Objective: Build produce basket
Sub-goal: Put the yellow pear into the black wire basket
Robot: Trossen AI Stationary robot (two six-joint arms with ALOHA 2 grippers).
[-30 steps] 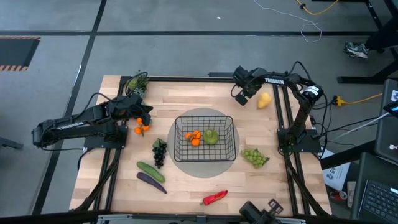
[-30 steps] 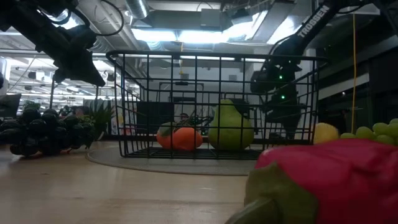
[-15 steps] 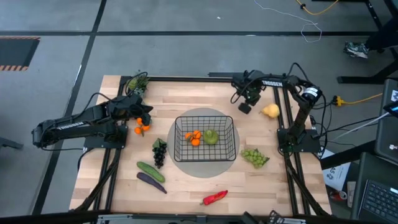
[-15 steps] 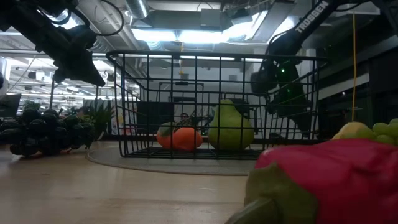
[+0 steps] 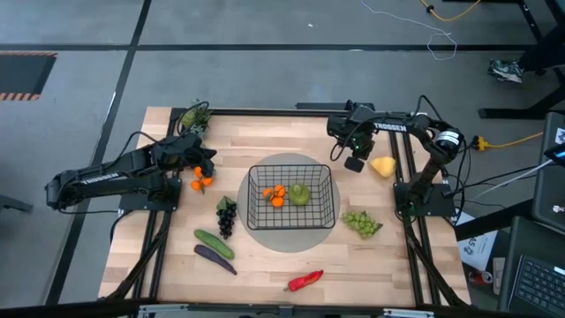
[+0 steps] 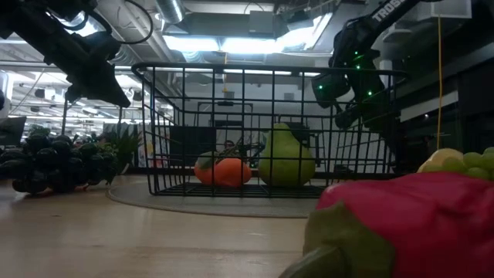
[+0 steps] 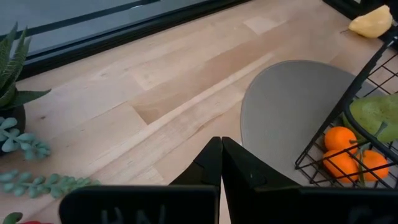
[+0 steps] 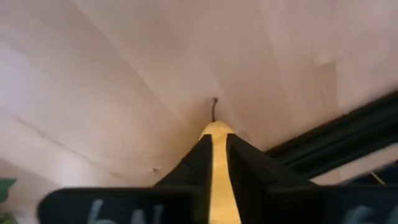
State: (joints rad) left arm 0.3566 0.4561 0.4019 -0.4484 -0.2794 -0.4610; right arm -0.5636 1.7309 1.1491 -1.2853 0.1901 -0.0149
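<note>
The black wire basket point(image 5: 291, 196) stands on a round grey mat point(image 5: 291, 162) and holds oranges point(image 5: 276, 194) and a green pear point(image 5: 300, 193). The yellow pear point(image 5: 383, 165) lies on the table by the right rail. My right gripper point(image 5: 359, 163) is just left of it, raised in the low view point(image 6: 363, 100). Its fingers are shut to a slit, and the pear point(image 8: 217, 134) shows yellow through that slit. My left gripper point(image 5: 210, 162) is shut and hangs over the table's left side point(image 7: 221, 144), above loose oranges point(image 5: 202, 183). My right gripper slants down along the yellow pear. The pear's stem end point(image 8: 214, 123) pokes out past the fingertips. The fingers point(image 8: 245, 168) cover the rest of the fruit, so I cannot tell whether they touch it.
Green grapes point(image 5: 361, 223) lie right of the basket and dark grapes point(image 5: 226, 216) left of it. Cucumber point(image 5: 214, 243), eggplant point(image 5: 214, 258) and red pepper point(image 5: 305, 280) lie toward the near edge. A potted plant point(image 5: 195, 117) stands at the far left corner. Black frame rails point(image 5: 396, 177) run along both sides.
My right gripper has moved toward the near edge and a little to the right, rising and turning in the low view. The yellow pear has shifted with it along the right rail toward the near edge, staying just right of the gripper.
</note>
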